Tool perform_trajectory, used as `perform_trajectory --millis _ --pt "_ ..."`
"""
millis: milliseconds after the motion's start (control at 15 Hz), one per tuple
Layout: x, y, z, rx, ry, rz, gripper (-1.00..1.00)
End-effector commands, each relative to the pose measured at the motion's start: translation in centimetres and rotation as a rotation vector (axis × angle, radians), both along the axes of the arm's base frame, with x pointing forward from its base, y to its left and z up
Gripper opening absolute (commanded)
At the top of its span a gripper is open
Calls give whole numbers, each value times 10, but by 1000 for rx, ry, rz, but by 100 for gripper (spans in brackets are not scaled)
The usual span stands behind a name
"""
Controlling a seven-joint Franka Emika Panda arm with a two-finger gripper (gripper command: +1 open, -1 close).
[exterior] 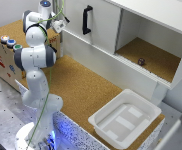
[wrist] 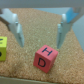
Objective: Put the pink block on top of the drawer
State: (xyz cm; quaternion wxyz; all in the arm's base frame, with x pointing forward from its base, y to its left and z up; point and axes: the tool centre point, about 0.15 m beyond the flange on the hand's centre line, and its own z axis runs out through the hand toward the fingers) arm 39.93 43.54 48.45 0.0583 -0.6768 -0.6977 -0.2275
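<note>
From the exterior view my arm reaches up over the drawer [exterior: 8, 50], the plywood box at the exterior view's left with its cork top, and my gripper [exterior: 60, 21] hangs near the white cabinet [exterior: 91, 25]; the block is hidden there. In the wrist view my fingers [wrist: 16, 27] stand wide apart, holding nothing, and the pink block [wrist: 45, 57] rests on cork below and just ahead of the gap, so I judge a straight descent brackets it; a yellow-green block [wrist: 3, 48] sits beside
</note>
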Motion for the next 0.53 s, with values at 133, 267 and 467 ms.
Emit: perform_trajectory --millis 133,267,467 --pt "-40 -127 58 100 92 -137 100" --pt "-40 -127 58 100 92 -137 100" --pt "-40 -127 58 100 92 -137 100"
